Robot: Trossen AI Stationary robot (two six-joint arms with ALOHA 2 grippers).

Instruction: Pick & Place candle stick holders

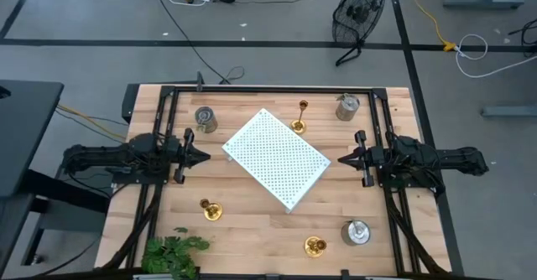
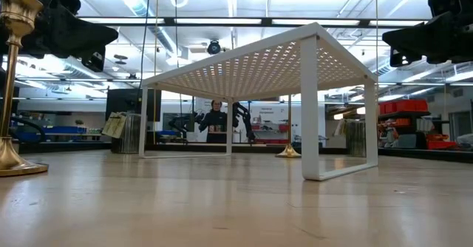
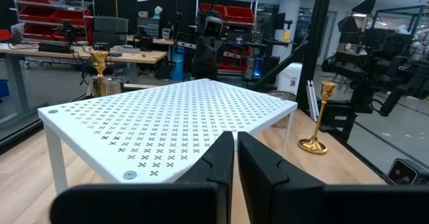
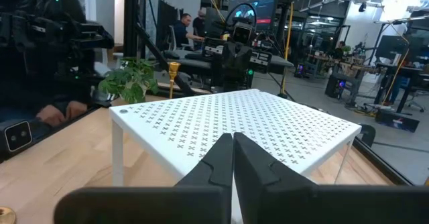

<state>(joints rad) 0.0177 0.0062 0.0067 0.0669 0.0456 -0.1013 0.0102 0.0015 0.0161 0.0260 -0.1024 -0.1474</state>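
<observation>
Three brass candle stick holders stand upright on their round bases on the wooden table: one at the far side (image 1: 299, 121), one near left (image 1: 210, 210) and one at the near edge (image 1: 315, 246). Three squat silver holders stand far left (image 1: 205, 118), far right (image 1: 346, 106) and near right (image 1: 356, 232). My left gripper (image 1: 206, 156) hovers level at the table's left and is shut with nothing in it (image 3: 234, 158). My right gripper (image 1: 341, 158) hovers level at the right, likewise shut on nothing (image 4: 232, 153). Both point at the white board between them.
A white perforated oblong board (image 1: 277, 156) stands on four legs at the table's middle, turned at an angle. A green leafy plant (image 1: 172, 253) sits at the near left corner. A black frame (image 1: 268, 89) runs along the table's edges. A person (image 2: 215, 121) is in the room beyond.
</observation>
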